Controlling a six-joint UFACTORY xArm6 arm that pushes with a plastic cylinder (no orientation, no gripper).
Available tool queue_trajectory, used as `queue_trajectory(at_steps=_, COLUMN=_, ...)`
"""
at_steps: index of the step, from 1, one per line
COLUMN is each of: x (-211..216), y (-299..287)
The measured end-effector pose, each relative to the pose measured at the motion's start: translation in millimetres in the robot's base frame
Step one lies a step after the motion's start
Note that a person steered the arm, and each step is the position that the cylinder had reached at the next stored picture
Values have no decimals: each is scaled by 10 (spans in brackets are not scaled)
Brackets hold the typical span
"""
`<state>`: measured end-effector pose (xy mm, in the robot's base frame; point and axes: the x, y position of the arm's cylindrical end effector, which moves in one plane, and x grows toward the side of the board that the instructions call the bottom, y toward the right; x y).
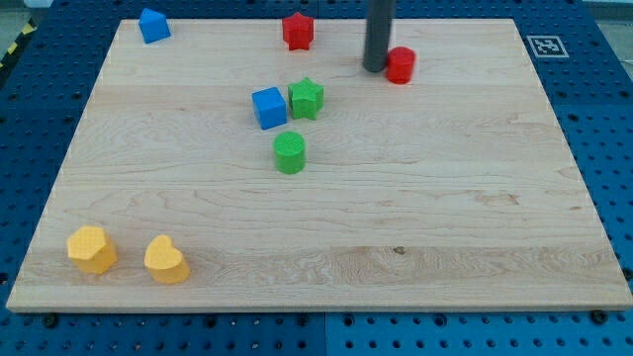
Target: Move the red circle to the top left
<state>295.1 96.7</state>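
The red circle [401, 65] is a short red cylinder near the view's top, right of centre, on the wooden board [445, 198]. My tip [376, 68] is the lower end of the dark rod. It stands right against the red circle's left side, touching or nearly touching it. The board's top left corner holds a blue block [153, 25].
A red star block [298, 31] sits at the top centre, left of my tip. A blue cube [268, 108], a green star [307, 99] and a green cylinder [290, 153] cluster at the middle. Two yellow blocks [91, 248] [165, 260] lie at the bottom left.
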Motion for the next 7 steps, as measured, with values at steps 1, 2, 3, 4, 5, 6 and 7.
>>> queue_trajectory(at_steps=1, x=148, y=454)
queue_trajectory(at_steps=2, x=563, y=685)
queue_trajectory(at_steps=3, x=526, y=1073)
queue_trajectory(at_steps=4, x=427, y=1286)
queue_trajectory(at_steps=5, x=471, y=1358)
queue_trajectory(at_steps=6, x=565, y=1348)
queue_trajectory(at_steps=7, x=493, y=1034)
